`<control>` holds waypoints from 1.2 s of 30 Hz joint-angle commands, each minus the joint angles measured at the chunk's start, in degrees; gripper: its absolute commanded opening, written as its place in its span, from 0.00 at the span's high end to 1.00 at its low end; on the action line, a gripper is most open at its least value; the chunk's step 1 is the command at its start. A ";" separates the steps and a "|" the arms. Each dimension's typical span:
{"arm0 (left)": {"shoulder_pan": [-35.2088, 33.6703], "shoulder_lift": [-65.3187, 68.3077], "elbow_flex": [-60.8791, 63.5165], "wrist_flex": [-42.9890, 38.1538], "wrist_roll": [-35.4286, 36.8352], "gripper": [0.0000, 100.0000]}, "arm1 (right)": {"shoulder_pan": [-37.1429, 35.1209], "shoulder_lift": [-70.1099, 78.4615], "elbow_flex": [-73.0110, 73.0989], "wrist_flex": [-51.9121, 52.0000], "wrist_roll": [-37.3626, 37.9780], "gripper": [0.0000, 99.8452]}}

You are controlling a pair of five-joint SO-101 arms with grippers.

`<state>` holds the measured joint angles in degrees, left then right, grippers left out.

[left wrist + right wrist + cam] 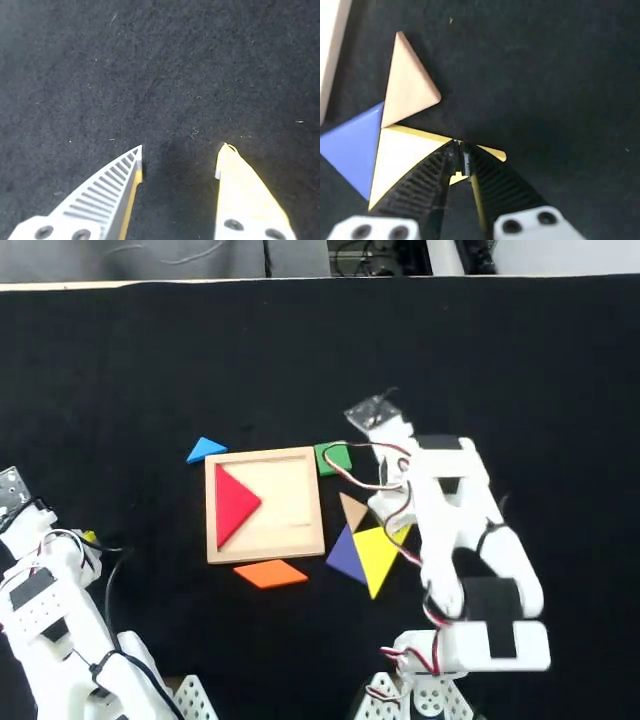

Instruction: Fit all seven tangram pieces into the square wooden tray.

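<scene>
While the wooden tray point(290, 502) holds the red triangle point(235, 502), the yellow triangle point(375, 552) lies outside near it, touching the blue triangle point(345, 555). Right gripper point(460, 146) has its tips closed together at yellow's edge; left gripper point(183, 147) hangs partly open over black cloth point(150, 60).

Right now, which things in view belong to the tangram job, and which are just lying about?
Job: wooden tray, red triangle inside it, light blue triangle, green square, tan triangle, dark blue triangle, yellow triangle, orange parallelogram.
Lying about: cables behind the table.
</scene>
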<state>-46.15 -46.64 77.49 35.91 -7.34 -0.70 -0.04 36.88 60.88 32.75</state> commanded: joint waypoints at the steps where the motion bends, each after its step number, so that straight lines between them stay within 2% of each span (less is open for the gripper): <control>1: 0.75 -0.97 -0.22 -0.70 -0.26 0.76 | 2.20 3.21 -4.70 -0.26 0.97 0.99; 3: 0.75 -0.97 -0.22 -0.70 -0.26 0.76 | 3.60 4.44 -4.79 0.00 2.02 0.99; 6: 0.75 -0.97 -0.13 -0.70 -0.26 0.76 | 6.68 4.62 -4.53 5.27 10.02 0.99; 12: 0.75 -0.97 -0.13 -0.70 -0.26 0.76 | 16.00 3.65 -4.35 20.92 33.67 0.99; 15: 0.75 -0.97 -0.13 -0.70 -0.26 0.76 | 21.10 -2.68 -1.36 26.90 48.00 0.99; 17: 0.75 -0.97 -0.13 -0.70 -0.26 0.76 | 22.95 -9.71 1.19 28.04 53.36 0.99; 21: 0.75 -0.97 -0.13 -0.70 -0.26 0.76 | 22.24 -24.57 6.46 24.70 53.10 0.99; 25: 0.75 -0.97 -0.13 -0.70 -0.26 0.76 | 14.42 -36.00 12.09 20.31 45.10 0.96; 27: 0.75 -1.05 -0.13 -0.70 -0.26 0.76 | 8.79 -40.22 14.55 20.66 43.16 0.89; 32: 0.75 -1.05 -0.13 -0.70 -0.26 0.76 | -7.91 -44.09 19.38 26.20 41.58 0.57; 34: 0.75 -1.05 -0.13 -0.70 -0.26 0.76 | -13.10 -43.74 20.79 26.81 41.49 0.53; 36: 0.75 -1.05 -0.13 -0.70 -0.26 0.76 | -15.91 -43.12 22.37 26.11 41.41 0.54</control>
<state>-46.15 -46.64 77.49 35.91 -7.34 -11.25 -42.33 58.51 86.73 74.95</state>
